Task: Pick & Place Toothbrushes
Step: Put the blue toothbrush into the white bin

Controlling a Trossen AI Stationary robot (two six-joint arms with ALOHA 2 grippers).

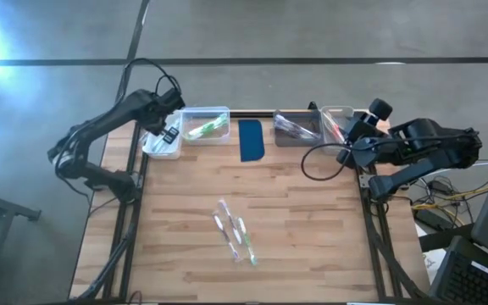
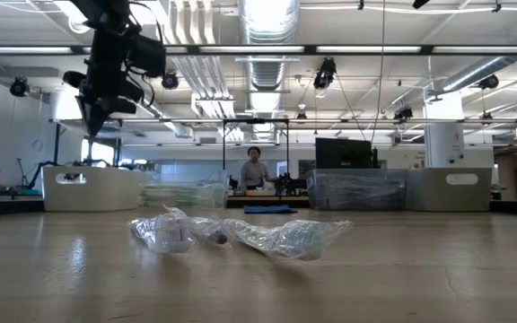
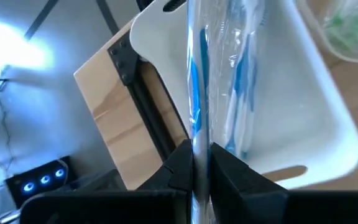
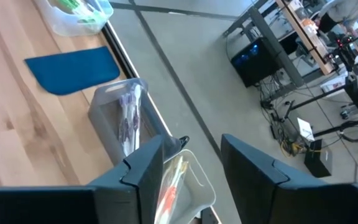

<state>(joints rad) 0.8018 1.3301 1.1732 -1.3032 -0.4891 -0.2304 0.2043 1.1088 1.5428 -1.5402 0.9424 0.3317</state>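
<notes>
My left gripper (image 3: 199, 163) hangs over the white bin (image 1: 161, 142) at the table's far left and is shut on a blue toothbrush in a clear wrapper (image 3: 194, 74). Several more wrapped toothbrushes (image 1: 235, 233) lie in a loose heap on the middle of the table, also seen in the low view (image 2: 240, 235). My right gripper (image 4: 191, 168) is open above the clear bin (image 1: 337, 123) at the far right. That bin holds a red-orange toothbrush (image 4: 171, 183). My left gripper pinches the wrapped blue toothbrush between its two fingers on a narrow stretch of the wrapper (image 3: 197, 140). The fingers slant down over the white bin. The toothbrush runs on past the fingertips into the bin's opening; whether its far end touches the bin, I cannot tell.
Along the far edge stand, from left to right, the white bin, a clear bin with green toothbrushes (image 1: 206, 125), a dark blue pad (image 1: 251, 140), a grey bin with purplish toothbrushes (image 4: 126, 118) and the clear bin. Bare wood surrounds the heap. A person stands in the room behind (image 2: 255, 169).
</notes>
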